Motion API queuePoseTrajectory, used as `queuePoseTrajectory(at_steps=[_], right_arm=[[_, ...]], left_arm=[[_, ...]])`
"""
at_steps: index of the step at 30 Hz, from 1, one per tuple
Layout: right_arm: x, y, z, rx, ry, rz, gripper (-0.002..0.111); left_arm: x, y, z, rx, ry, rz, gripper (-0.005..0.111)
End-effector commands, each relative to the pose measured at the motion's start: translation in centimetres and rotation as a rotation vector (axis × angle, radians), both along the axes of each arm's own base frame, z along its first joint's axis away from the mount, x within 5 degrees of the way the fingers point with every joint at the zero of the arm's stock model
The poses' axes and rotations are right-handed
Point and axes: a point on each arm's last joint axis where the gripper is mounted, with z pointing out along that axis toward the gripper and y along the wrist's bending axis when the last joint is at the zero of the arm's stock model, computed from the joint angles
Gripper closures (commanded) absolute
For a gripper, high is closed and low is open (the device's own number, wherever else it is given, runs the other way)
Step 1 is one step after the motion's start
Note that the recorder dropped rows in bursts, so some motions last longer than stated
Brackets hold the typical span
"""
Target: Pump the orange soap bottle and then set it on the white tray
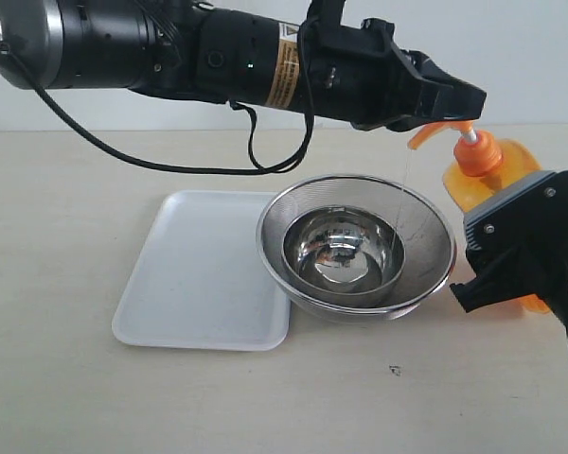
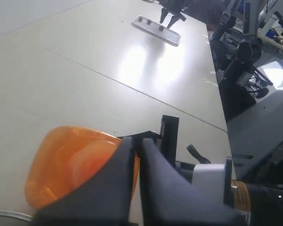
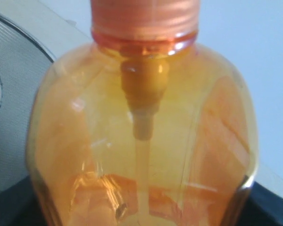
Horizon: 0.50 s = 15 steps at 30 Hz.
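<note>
Right gripper (image 1: pixel 507 248) clasps the tilted orange soap bottle (image 1: pixel 513 166) beside the steel bowl (image 1: pixel 428 244); left gripper (image 1: pixel 460 102), jaws closed, rests atop its pump head (image 1: pixel 476 152).

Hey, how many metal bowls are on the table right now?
2. A large mesh bowl sits by the white tray's right edge in the exterior view, and a smaller shiny bowl is nested inside it. No others show.

Robotics lab: broad pale worktable (image 2: pixel 85 70), more black robot arms (image 2: pixel 243 49) on stands just beside it.
</note>
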Motion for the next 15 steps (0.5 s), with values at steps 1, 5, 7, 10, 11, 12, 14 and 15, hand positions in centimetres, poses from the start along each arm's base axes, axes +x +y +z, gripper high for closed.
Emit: queuePoseTrajectory(at_steps=[1, 5, 7, 10, 11, 12, 14, 15], right_arm=[[0.1, 1.3, 1.2, 0.012, -0.097, 0.114, 0.108], [0.1, 1.2, 1.2, 0.022, -0.092, 0.106, 0.108], [0.1, 1.1, 1.2, 0.026, -0.094, 0.092, 0.108], [0.1, 1.0, 1.1, 0.028, -0.091, 0.086, 0.108], [0.1, 1.0, 1.1, 0.028, -0.091, 0.086, 0.108], [0.1, 1.0, 1.1, 0.028, -0.091, 0.086, 0.108], [0.2, 1.0, 1.2, 0.029, -0.092, 0.081, 0.108], [0.2, 0.9, 1.2, 0.033, -0.093, 0.074, 0.108]], left_arm=[[-0.3, -0.4, -3.1, 0.128, -0.026, -0.029, 0.102], [0.0, 0.5, -1.6, 0.110, -0.055, -0.008, 0.102], [0.5, 1.4, -0.8, 0.095, -0.049, 0.011, 0.102], [0.9, 2.3, -0.2, 0.081, -0.038, 0.020, 0.102], [1.0, 2.5, -0.2, 0.079, -0.035, 0.019, 0.102], [1.1, 2.8, 0.0, 0.069, -0.030, 0.021, 0.102], [1.3, 3.1, 0.1, 0.066, -0.029, 0.023, 0.102], [1.4, 3.2, 0.2, 0.064, -0.028, 0.025, 0.102]])
